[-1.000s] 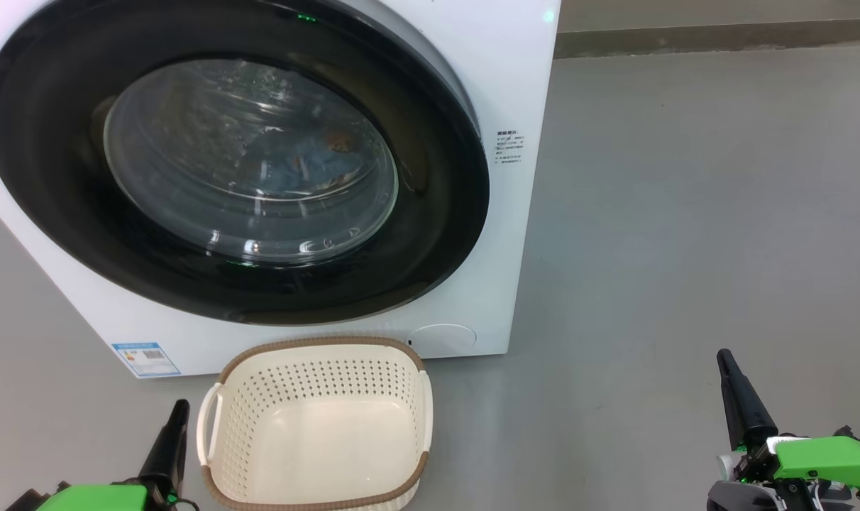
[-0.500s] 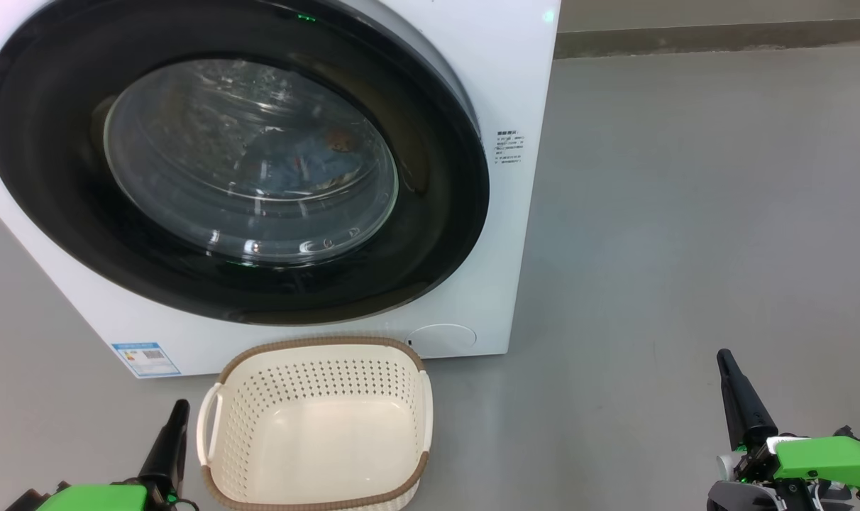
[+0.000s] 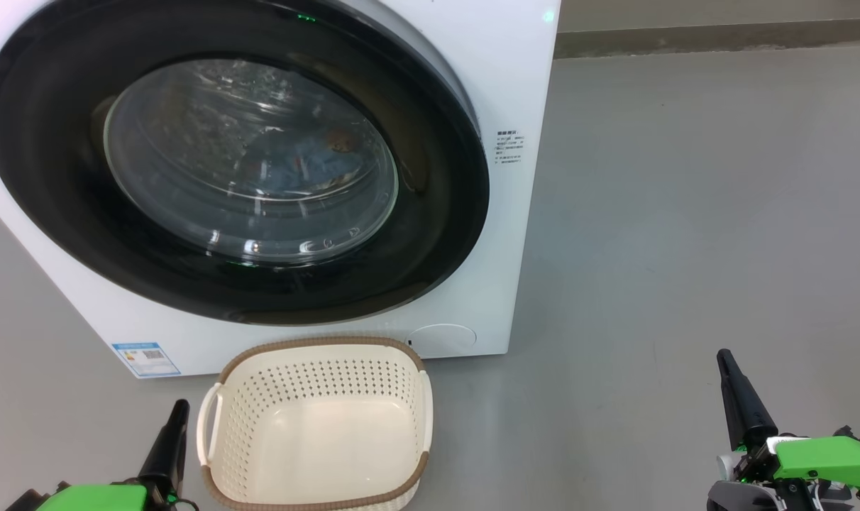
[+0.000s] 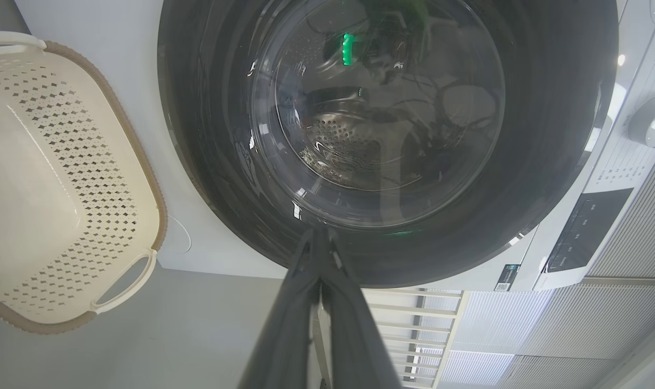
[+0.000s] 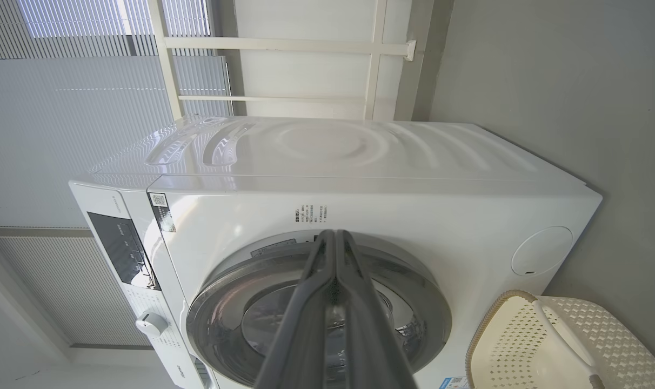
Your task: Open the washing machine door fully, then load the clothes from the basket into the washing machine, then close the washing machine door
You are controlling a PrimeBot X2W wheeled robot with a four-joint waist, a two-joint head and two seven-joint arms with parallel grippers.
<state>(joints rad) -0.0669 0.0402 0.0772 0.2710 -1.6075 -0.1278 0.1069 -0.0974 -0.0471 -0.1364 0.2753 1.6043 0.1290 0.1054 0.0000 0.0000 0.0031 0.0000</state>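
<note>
Black-rimmed door (image 3: 189,213) shut — clothes (image 3: 306,162) inside washing machine (image 3: 515,85), basket (image 3: 316,376) empty in front.

Bright, soft daylight comes from blinds (image 5: 89,92) at eleven o'clock. The washing machine door (image 3: 235,160) glints near six o'clock.

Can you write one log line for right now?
washing machine door: closed | clothes: inside washing machine | basket: empty | left gripper: shut | right gripper: shut

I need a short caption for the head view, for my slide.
Empty basket before the closed washing machine door, clothes inside.
</note>
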